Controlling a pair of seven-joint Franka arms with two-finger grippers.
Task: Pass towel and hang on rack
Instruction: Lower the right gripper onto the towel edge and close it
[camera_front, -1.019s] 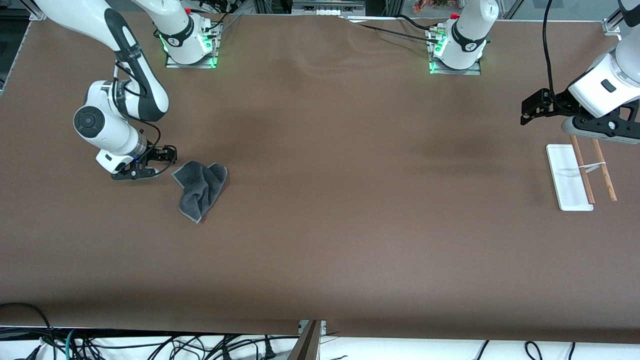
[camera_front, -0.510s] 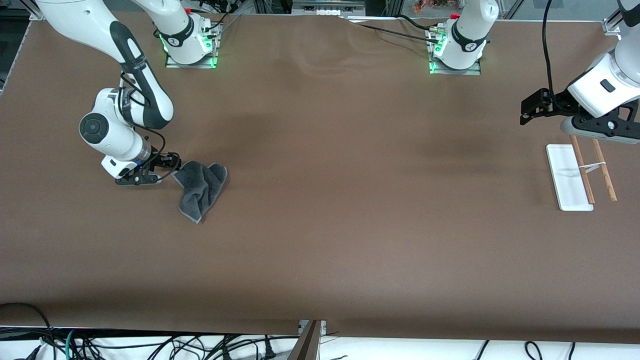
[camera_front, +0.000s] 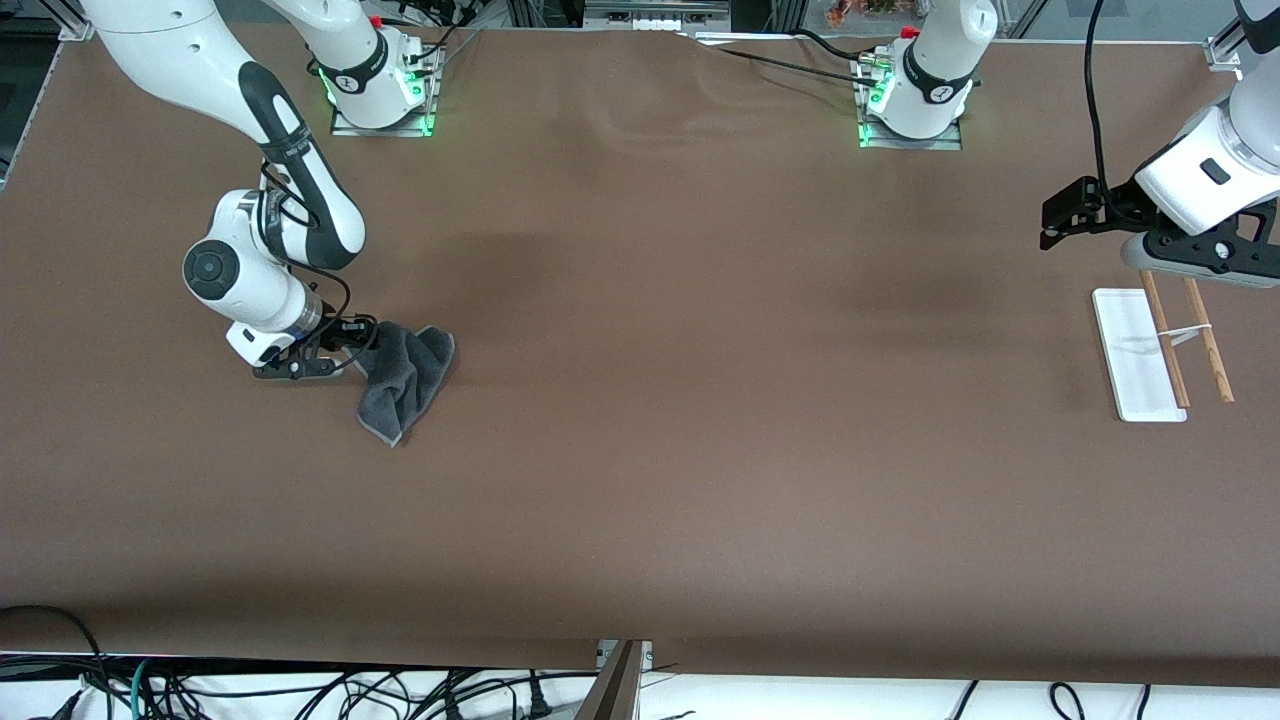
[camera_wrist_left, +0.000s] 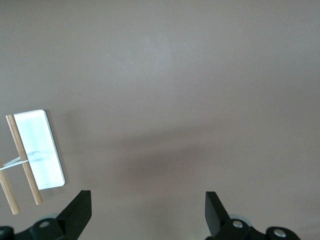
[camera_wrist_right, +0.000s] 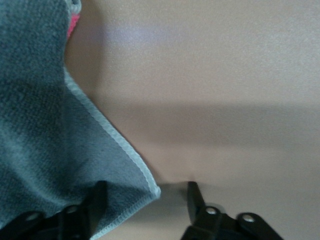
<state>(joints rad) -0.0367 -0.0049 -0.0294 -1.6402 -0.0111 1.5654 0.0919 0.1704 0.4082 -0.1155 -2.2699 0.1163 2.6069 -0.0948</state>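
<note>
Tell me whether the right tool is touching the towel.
Cannot tell. In the right wrist view the towel's corner lies between the right tool's open fingers, overlapping one, but neither contact nor a gap shows plainly.

The dark grey towel lies crumpled on the table, well apart from the rack, whose rods lie flat.

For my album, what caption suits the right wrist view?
Right gripper open around a corner of the grey towel on the brown table.
</note>
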